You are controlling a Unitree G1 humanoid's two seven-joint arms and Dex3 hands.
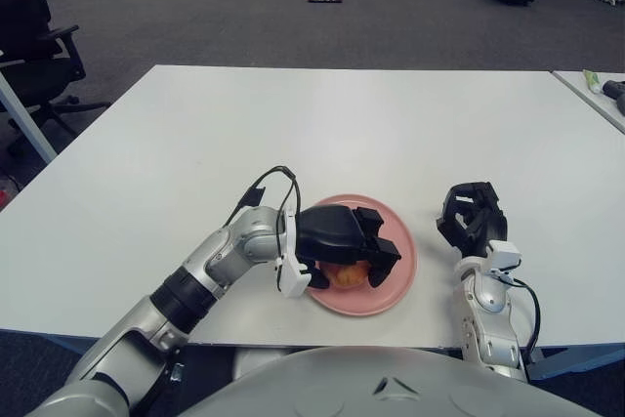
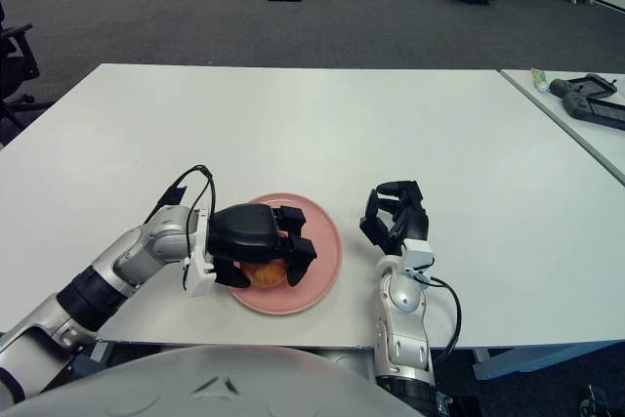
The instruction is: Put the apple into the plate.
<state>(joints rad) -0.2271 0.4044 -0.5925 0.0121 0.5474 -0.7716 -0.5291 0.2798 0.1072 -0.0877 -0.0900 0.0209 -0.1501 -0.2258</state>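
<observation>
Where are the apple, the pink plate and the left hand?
apple (image 1: 349,274), left eye view, orange skin under the fingers.
pink plate (image 1: 402,253), left eye view, bare right rim.
left hand (image 2: 256,241), right eye view, black palm shell.

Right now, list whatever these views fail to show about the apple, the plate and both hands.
1. Apple: mostly covered by the left hand in both views; whether it touches the plate cannot be told.
2. Plate: its near-left part is hidden under that hand.
3. Right hand, right of the plate: its palm faces away.
</observation>
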